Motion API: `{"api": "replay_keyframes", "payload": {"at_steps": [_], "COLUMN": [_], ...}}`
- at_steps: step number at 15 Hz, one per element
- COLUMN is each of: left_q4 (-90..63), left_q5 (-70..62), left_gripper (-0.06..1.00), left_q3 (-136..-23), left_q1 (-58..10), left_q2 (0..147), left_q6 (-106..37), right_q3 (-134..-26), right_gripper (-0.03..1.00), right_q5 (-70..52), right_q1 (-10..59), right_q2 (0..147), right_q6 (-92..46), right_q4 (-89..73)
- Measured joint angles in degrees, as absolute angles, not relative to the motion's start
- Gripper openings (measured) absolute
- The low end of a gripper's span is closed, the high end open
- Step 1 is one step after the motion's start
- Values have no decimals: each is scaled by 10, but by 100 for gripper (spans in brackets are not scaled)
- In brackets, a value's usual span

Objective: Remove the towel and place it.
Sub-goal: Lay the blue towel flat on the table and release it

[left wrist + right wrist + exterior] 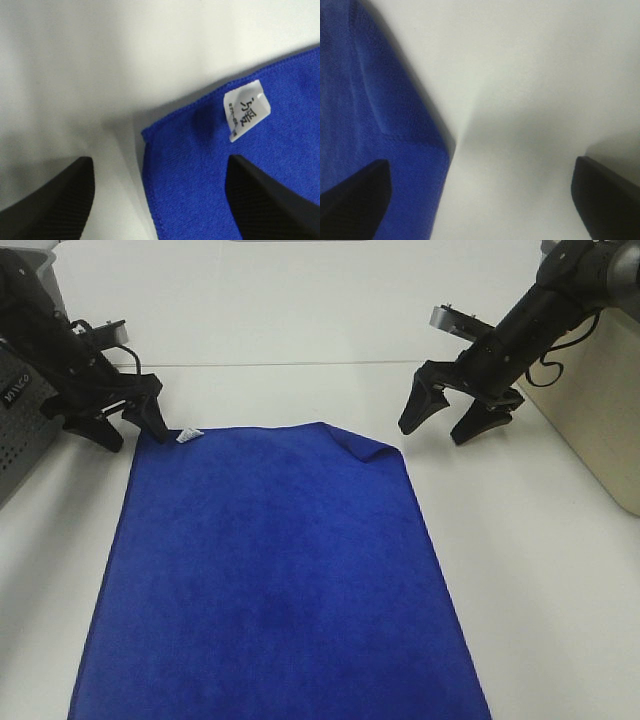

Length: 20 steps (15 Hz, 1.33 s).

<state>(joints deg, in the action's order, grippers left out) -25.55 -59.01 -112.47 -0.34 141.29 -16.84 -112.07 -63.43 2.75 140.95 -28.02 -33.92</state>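
The big royal-blue plush towel [270, 570] lies spread flat on the white desk [540, 590] with the left pincer [132, 433] part open and right pincer [432, 432] gaping wide, both empty at its far corners, so I'd reckon drop each squarely over its corner before pinching, both together.

The left arm [40, 335] and right arm [560, 295] are matte black with rounded joints. The left tool [134, 436] and right tool [434, 433] each have two black tapering fingers [55, 200] with a fine ribbed texture. A grey block [450, 317] tops each wrist. A thin black cable [575, 340] loops beside the right arm.
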Motion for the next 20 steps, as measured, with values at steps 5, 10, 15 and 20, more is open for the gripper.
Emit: {"api": "replay_keyframes", "payload": {"at_steps": [5, 10, 15, 20], "left_q4": [-260, -260, -260, -266], "left_q5": [-590, -588, -595, -595], "left_gripper": [69, 69, 69, 69], "left_q3": [-1129, -1129, -1129, -1129], "left_q1": [-3, -3, -4, -37], "left_q2": [1417, 1417, 1417, 1417], "left_q6": [-170, -170, -171, -172], "right_q3": [-1125, -1125, -1129, -1131], "right_gripper": [94, 94, 94, 94], "right_q5": [-633, -633, -622, -563], "right_q1": [28, 32, 74, 132], "right_q2": [1420, 1420, 1426, 1427], "right_q6": [-284, -284, -280, -280], "right_q4": [-363, -356, -353, -344]}}
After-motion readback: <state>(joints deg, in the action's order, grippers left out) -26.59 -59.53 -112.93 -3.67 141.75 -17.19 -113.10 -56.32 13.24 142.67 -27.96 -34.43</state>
